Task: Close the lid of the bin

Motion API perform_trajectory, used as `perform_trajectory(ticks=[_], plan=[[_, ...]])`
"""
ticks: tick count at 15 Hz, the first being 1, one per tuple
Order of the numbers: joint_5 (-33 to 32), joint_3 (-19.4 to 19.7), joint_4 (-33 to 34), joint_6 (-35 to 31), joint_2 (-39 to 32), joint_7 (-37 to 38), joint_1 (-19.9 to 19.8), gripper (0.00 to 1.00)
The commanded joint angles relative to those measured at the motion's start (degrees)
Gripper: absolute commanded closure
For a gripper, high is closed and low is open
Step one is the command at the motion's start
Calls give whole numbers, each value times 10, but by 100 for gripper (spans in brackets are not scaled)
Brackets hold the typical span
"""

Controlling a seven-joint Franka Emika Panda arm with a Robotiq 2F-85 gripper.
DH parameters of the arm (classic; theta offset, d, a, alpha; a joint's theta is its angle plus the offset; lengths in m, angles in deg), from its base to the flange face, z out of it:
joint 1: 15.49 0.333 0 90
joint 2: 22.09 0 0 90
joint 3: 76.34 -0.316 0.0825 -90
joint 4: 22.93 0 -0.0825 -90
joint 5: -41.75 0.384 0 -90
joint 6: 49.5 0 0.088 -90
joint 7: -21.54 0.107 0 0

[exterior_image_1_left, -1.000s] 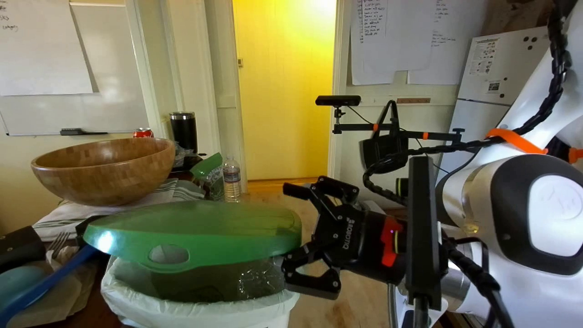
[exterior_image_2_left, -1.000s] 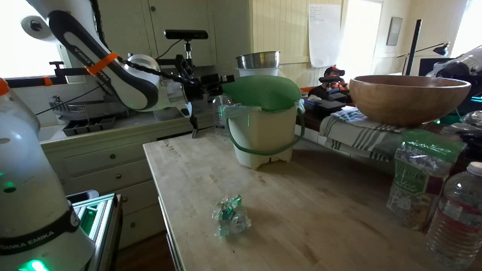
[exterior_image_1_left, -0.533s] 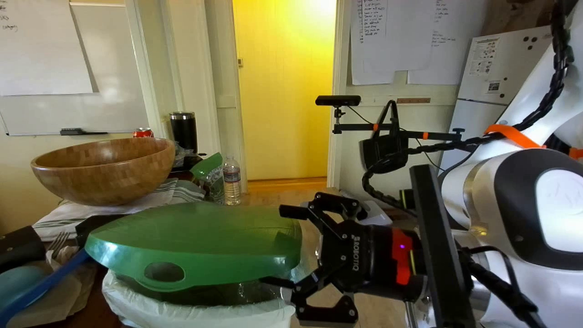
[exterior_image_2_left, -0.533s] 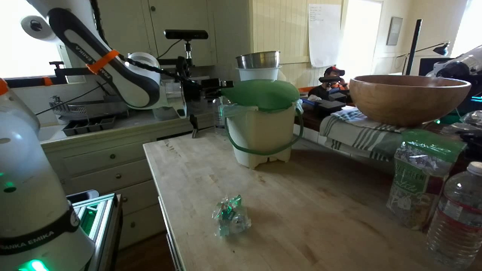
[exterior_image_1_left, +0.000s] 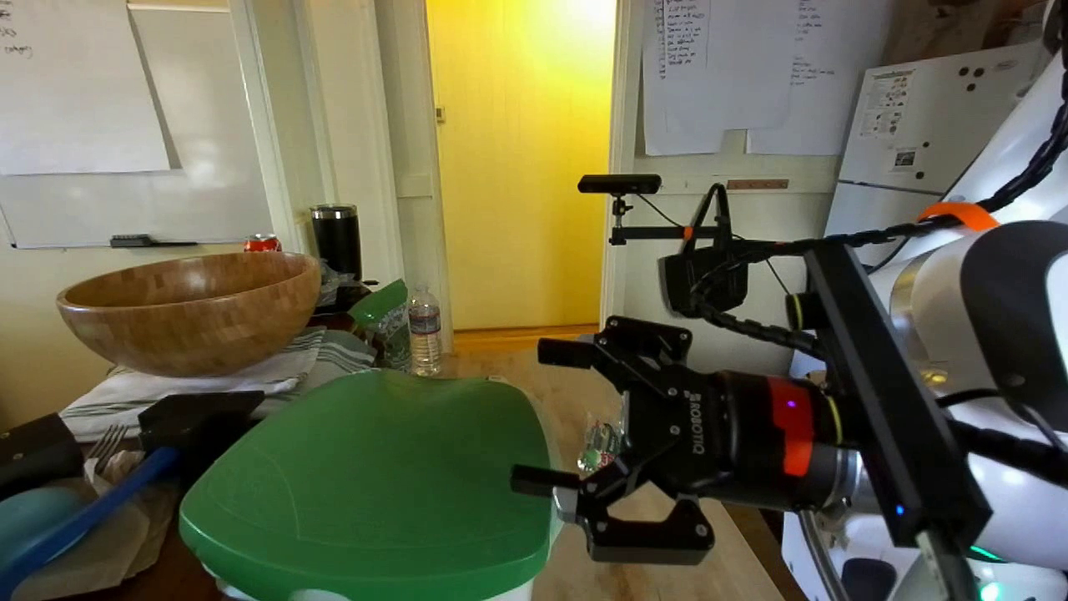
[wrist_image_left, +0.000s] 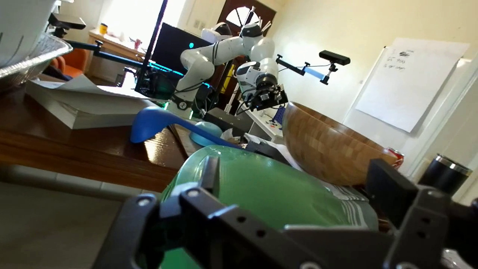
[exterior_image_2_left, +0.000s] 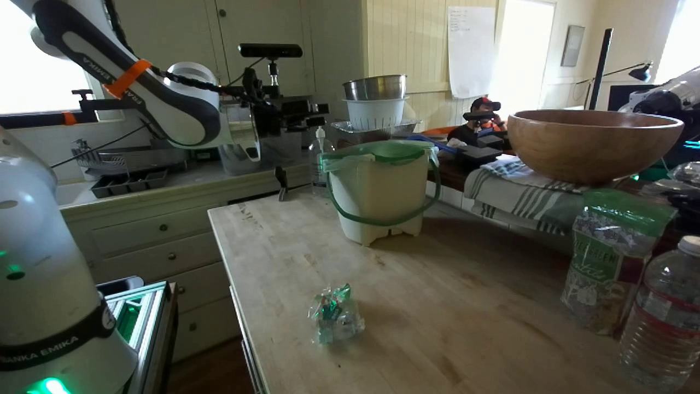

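The green lid (exterior_image_1_left: 375, 484) lies almost flat across the top of the white bin (exterior_image_2_left: 380, 191). The lid shows edge-on at rim height in an exterior view (exterior_image_2_left: 385, 150) and from above in the wrist view (wrist_image_left: 269, 186). A green handle hangs down the bin's side. My gripper (exterior_image_1_left: 556, 417) is open with nothing between its fingers. In an exterior view the gripper (exterior_image_2_left: 320, 116) is higher than the lid, beside the bin and apart from it. In the wrist view the open fingers (wrist_image_left: 298, 181) spread over the lid. The inside of the bin is hidden.
A wooden bowl (exterior_image_2_left: 593, 145) stands on a striped towel. A blue ladle (exterior_image_1_left: 92, 526) lies near the lid. A crumpled plastic wrapper (exterior_image_2_left: 336, 314) lies on the wooden table (exterior_image_2_left: 437, 328). A snack bag (exterior_image_2_left: 612, 257) and water bottle (exterior_image_2_left: 664, 312) stand at the table's side.
The lid has swung down from a raised, tilted position to nearly flat on the bin. My gripper has drawn back from the bin and is now apart from the lid.
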Motion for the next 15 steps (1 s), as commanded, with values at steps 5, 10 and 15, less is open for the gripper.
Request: perform_trajectory(ticks=[5, 10, 15], plan=[[96, 25, -13, -44, 62, -2, 5, 0], [146, 70, -9, -132, 93, 9, -1, 0], [192, 108, -7, -221, 121, 13, -12, 0]])
